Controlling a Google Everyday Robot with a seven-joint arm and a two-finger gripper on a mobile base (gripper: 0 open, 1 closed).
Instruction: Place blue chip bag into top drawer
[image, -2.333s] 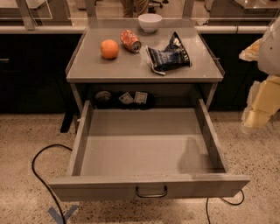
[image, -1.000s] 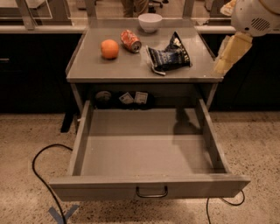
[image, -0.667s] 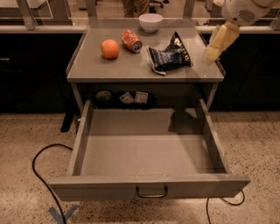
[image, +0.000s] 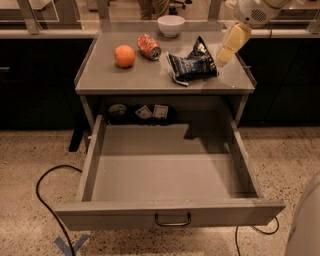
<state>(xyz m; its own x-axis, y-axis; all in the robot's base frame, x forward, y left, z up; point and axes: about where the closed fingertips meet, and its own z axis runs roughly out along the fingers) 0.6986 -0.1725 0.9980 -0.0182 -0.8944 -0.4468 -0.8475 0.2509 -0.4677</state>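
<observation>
This looks like a robot test lab, with a grey metal counter (image: 150, 80) on speckled terrazzo floor (image: 30, 155), a blue tape cross (image: 70, 245) and loose black cable (image: 42, 195) at the counter's foot, and a cream end effector (image: 223, 56) above the counter's right end.

- Single camera, high in front of the counter (image: 125, 80), looking down at it.
- The top drawer (image: 165, 180) fills the lower half.
- Pincer (image: 226, 53) hangs upper right over the counter.
</observation>
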